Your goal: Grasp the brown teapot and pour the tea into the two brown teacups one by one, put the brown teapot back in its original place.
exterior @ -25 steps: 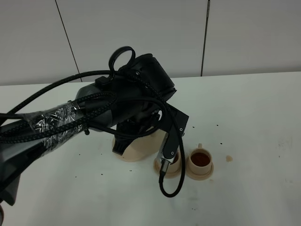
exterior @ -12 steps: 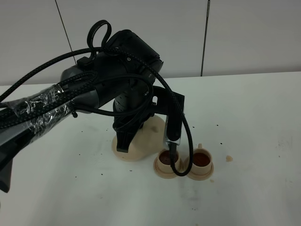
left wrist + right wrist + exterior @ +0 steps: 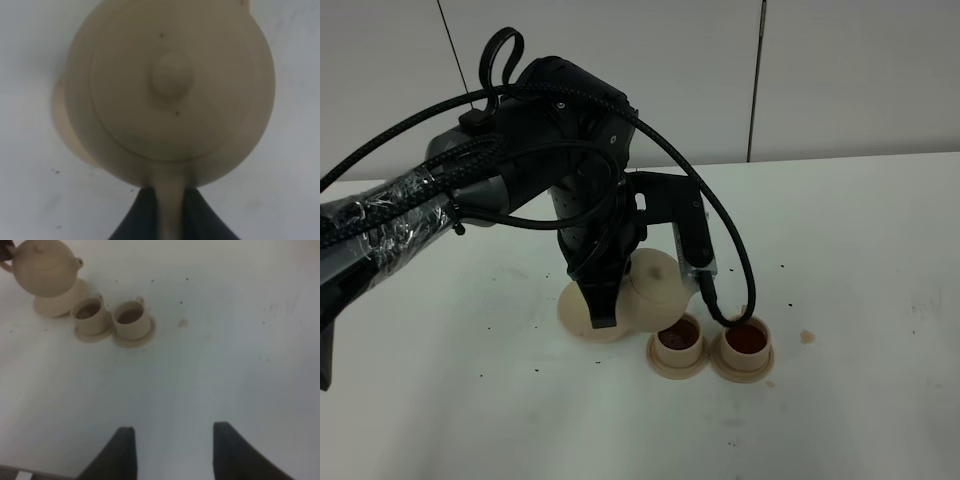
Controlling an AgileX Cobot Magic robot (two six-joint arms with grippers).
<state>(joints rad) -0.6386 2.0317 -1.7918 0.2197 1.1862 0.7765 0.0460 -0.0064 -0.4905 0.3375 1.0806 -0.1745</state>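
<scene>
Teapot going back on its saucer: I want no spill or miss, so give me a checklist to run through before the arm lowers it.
1. Grip: left tool shut on the brown teapot by its handle: ok.
2. Both teacups hold dark tea: ok.
3. Pot is upright, lid knob facing the wrist camera: ok.
4. Pot is centred over the large saucer: not ok, the saucer shows off to one side beneath it.
5. Saucer bare where visible: ok; the part under the pot cannot tell.
6. Right tool open and well away from the cups: ok.
</scene>
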